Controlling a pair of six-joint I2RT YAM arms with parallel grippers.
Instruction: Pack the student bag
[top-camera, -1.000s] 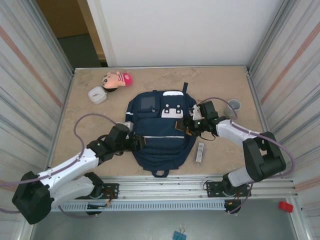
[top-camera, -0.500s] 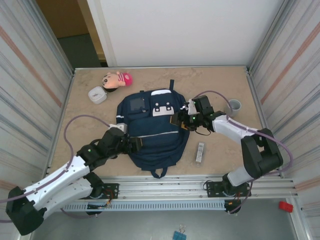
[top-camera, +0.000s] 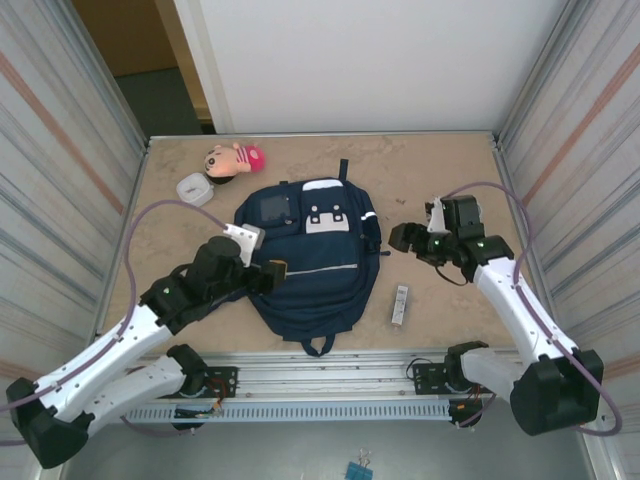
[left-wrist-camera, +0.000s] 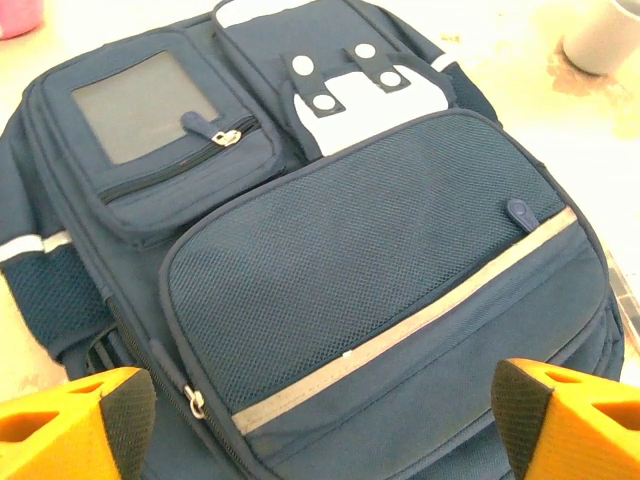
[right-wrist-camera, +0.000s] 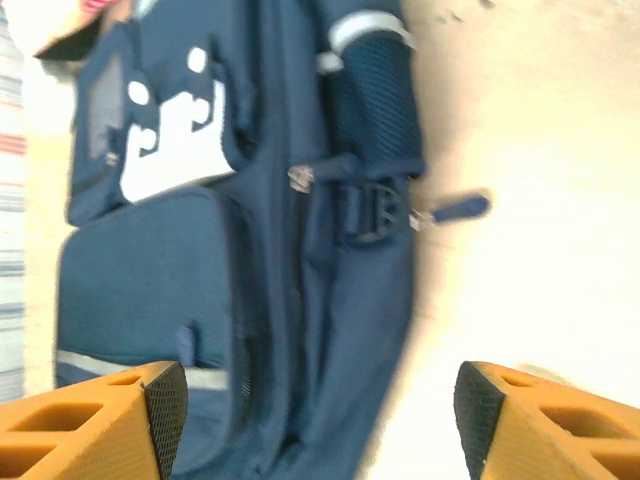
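Before me a beige, stone-patterned table (top-camera: 440, 170), a plush doll in a pink hat (top-camera: 235, 158) lying near its far edge, a small white tub (top-camera: 194, 189) just beside the doll, a slim pale bar (top-camera: 400, 304) towards my near edge, a white cup (left-wrist-camera: 605, 35) standing upright on the tabletop

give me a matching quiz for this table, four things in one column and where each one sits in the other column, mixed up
Things:
1. student bag
2. plush doll
3. white container
4. slim pale bar

Places:
A. far left part of the table, beyond the bag's top left corner
B. right of the bag's lower half, toward the near edge
C. middle of the table, lying flat with its front pockets up
D. left of the bag's top, just nearer than the doll

Pairs: 1-C, 2-A, 3-D, 4-B
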